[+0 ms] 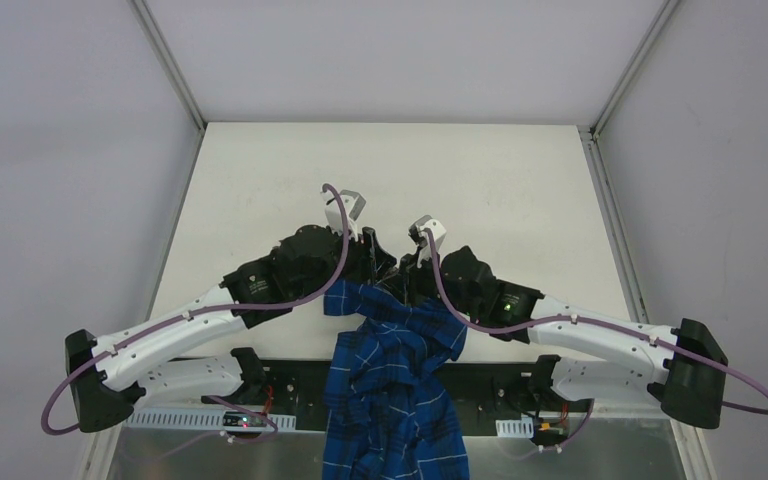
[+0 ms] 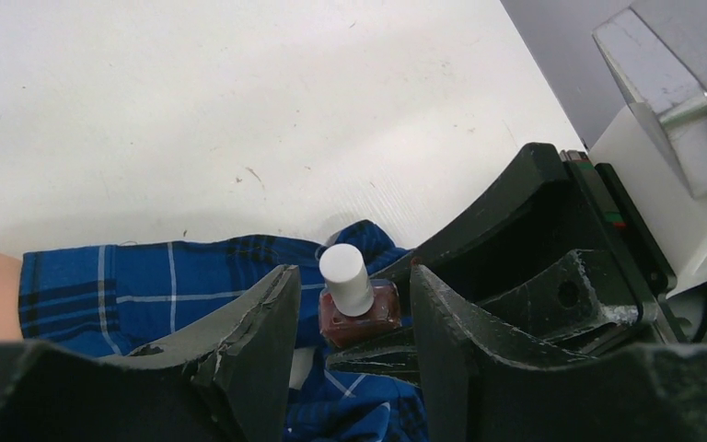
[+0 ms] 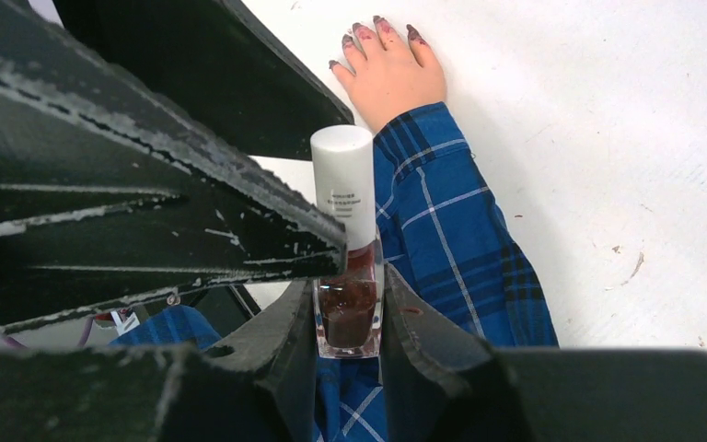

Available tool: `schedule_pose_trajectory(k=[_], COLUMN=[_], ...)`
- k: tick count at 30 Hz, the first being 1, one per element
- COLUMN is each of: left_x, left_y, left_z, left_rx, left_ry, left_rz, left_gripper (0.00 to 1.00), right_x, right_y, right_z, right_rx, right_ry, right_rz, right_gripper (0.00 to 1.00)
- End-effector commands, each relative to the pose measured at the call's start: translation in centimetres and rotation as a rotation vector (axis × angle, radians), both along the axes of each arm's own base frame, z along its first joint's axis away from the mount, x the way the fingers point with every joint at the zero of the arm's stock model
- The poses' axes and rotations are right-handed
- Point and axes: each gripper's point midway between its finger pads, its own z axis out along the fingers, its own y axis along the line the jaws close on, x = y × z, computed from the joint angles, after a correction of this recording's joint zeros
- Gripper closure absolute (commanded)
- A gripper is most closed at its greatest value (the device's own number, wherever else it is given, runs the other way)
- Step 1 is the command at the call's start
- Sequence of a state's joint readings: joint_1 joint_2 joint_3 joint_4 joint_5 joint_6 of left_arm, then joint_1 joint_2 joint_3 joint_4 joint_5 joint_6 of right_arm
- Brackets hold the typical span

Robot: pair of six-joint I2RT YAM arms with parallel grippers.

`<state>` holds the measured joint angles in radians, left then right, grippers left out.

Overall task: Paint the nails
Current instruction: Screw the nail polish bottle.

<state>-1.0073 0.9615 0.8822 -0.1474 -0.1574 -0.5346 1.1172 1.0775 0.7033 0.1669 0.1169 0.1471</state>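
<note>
**Right claw grips the bottle, left claw straddles the cap**

Right claw [image 3: 350, 296] is clamped on the glass base of the bottle [image 3: 347, 318], holding it upright over the sleeve [image 3: 451, 230]. Just above those fingers rises the white cap [image 3: 342, 175]. In the left wrist view the left claw [image 2: 352, 281] stands part open with the cap between its fingers, a gap on each side.

Ahead of the right claw, past the sleeve cuff, the hand [image 3: 396, 83] lies flat on the bench [image 3: 626, 138]. The nails [image 3: 368, 30] tip its fingers at the far end and are already dark reddish-purple.

The nails look tiny, stiff and fixed, so they are nothing to grasp; they want only a light stroke. The hand may be light and could slide. The glass is probably slick and breakable, so take the bottle low on its base and turn it by the cap.
</note>
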Motion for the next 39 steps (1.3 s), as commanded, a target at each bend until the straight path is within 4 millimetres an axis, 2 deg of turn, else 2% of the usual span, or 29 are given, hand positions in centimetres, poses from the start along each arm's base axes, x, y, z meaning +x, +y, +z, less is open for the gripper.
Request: schedule_pose_trajectory(k=[1,8,15,21,24,27,31,33,39], left_x=[0.9,1.1,1.0,0.5,0.0,-0.8,-2.2,-3.4,-7.1], left_y=[-0.2,-0.7,-1.4,-1.8,-2.1,-2.2,-2.1,-2.0,-1.7], left_z=[2.6,2.3,1.7,1.2,0.9,0.3,0.7,1.2,3.8], left_rx=[-0.049,-0.041,-0.035,-0.036,-0.043,-0.049,-0.080,-0.101,-0.189], left_ry=[-0.046,-0.033,-0.007,0.010,0.029,0.054,0.062,0.059,0.010], left_rz=[0.039,0.040,0.018,-0.011,-0.037,-0.073,-0.133,-0.186,-0.378], left_gripper=[0.53,0.55,0.61,0.83,1.00,1.00,1.00,1.00,1.00], right_x=[0.6,0.6,0.7,0.9,1.0,0.6,-0.3,-1.8,-4.4], right_y=[1.0,0.9,0.7,0.6,0.6,0.6,0.6,0.7,-0.4], right_z=[3.5,3.5,3.5,3.3,3.5,4.3,5.8,7.2,10.6], right_rx=[0.077,0.076,0.077,0.078,0.086,0.112,0.181,0.252,0.430], right_ry=[-0.056,-0.059,-0.059,-0.046,-0.041,-0.035,-0.025,-0.011,-0.014], right_rz=[-0.007,-0.006,-0.019,-0.043,-0.048,-0.032,0.030,0.128,0.296], right_gripper=[1.00,1.00,1.00,1.00,1.00,1.00,1.00,1.00,1.00])
